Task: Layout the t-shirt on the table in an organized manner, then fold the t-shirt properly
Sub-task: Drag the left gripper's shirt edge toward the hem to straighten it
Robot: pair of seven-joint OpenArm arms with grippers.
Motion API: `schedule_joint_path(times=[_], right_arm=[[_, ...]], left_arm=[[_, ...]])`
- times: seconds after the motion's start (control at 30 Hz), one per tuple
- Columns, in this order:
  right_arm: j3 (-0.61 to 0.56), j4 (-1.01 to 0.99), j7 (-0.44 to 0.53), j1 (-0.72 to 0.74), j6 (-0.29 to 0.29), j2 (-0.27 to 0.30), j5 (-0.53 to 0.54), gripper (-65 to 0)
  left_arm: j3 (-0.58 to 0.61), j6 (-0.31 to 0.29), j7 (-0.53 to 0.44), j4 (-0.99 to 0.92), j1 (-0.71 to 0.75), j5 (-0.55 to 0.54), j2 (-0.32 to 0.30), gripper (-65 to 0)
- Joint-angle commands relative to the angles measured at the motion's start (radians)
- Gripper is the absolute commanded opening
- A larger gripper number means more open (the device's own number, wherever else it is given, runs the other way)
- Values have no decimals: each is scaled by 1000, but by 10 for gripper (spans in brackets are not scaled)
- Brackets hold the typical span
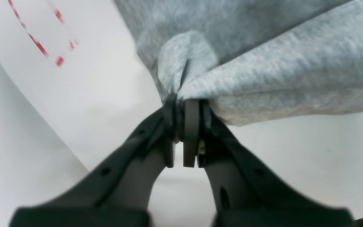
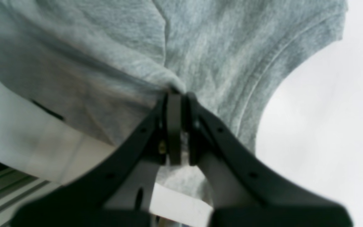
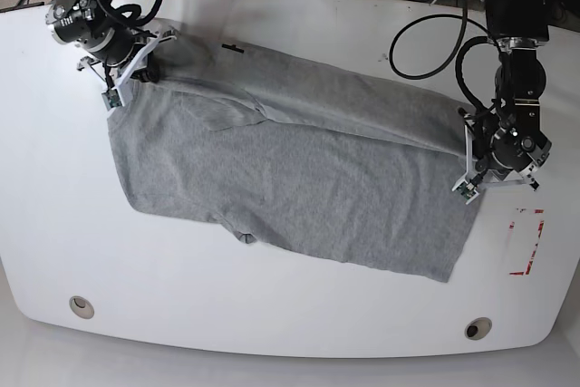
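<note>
**Both end effectors clamped, arms spread wide**

I see my left end effector [image 1: 184, 126] pinched tight on grey fabric, jaws together. My right end effector [image 2: 178, 126] is likewise closed on cloth. In the base view, both arms reach down at opposite sides.

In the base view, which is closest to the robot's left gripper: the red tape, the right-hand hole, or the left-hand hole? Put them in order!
From the left gripper:
1. Red tape, just below it, toward the table's right edge.
2. Right-hand hole, along the front edge.
3. Left-hand hole, far across at the front left.
</note>
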Motion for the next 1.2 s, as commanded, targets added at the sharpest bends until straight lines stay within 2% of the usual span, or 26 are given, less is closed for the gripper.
schedule_joint_path(times=[0.0,0.2,0.33,0.47,0.63,0.7,0.77,0.87,0.97,1.03,1.17], right_arm=[[6,17,17,2,1,14,11,-629],[6,15,17,2,1,14,9,-629],[6,14,19,3,1,15,7,-629],[6,14,19,5,1,17,7,-626],[6,10,19,20,1,17,6,-607],[6,-5,19,25,1,17,-3,-553],[6,-13,19,26,1,15,-25,-468],[6,-11,19,26,1,11,-54,-339],[6,-8,19,25,1,9,-62,-236],[6,-8,19,20,1,9,-62,-195],[6,7,19,16,1,11,-62,-192]], left_arm=[[-5,0,-27,-19,-25,6,-11,-633],[-2,0,-69,-76,-31,52,-8,-631],[5,0,-83,-105,-33,75,-5,-594],[12,0,-113,-114,-33,77,-5,-529],[12,0,-116,-127,-34,77,-8,-413],[12,0,-118,-124,-34,77,-10,-350],[12,0,-118,-121,-36,77,-10,-288],[12,0,-119,-125,-54,77,-10,-239],[11,0,-119,-127,-77,77,-11,-221],[9,0,-119,-122,-91,77,-13,-219],[8,0,-119,-102,-118,74,-33,-218]])
